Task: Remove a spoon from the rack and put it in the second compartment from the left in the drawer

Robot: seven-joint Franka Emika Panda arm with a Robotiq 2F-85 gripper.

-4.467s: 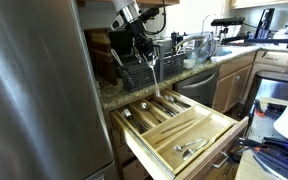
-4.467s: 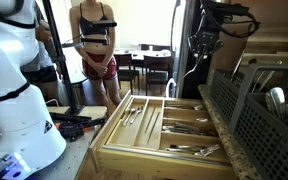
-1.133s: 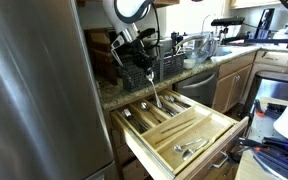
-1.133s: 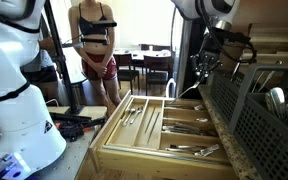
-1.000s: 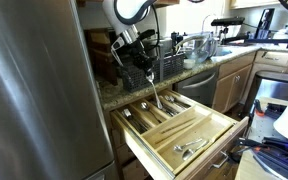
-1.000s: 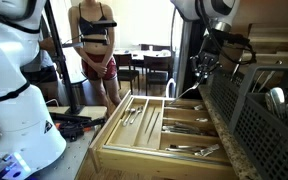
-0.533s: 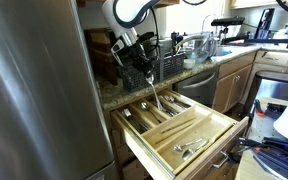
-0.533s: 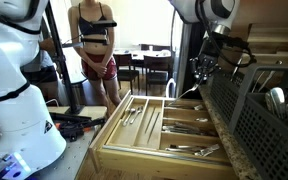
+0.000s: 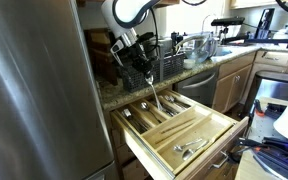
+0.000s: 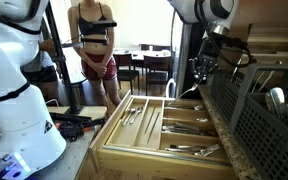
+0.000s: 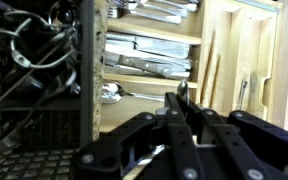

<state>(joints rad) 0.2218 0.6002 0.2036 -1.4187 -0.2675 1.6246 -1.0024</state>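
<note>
- Spoon hangs handle-down from my gripper, which is closed on its bowl end, with no gap between the jaws beyond the metal itself.
- It is clear of the rack and above the open drawer, with its lower end over the narrow slots on the left side.
- I judge it is near the second compartment, but I cannot tell exactly which slot lies under the tip.
- I expect the piece to be light, stiff and not fragile.
- Polished steel is slick, though, and a spoon pinched at one spot may swing or slide between the pads.
- A hold at the bowl end suits lowering it lengthwise into a slot.
- A hold nearer the middle would swing less.
- The exterior view from the drawer's front shows the spoon's whole length and how it hangs over the dividers.
- The exterior view from the side shows my gripper just beside the rack and above the drawer, with the spoon slanting down from it.
- The wrist view looks past my gripper onto the rack's grid and the cutlery lying in the drawer below.
- The held spoon is mostly hidden between my fingers in that view.
</note>
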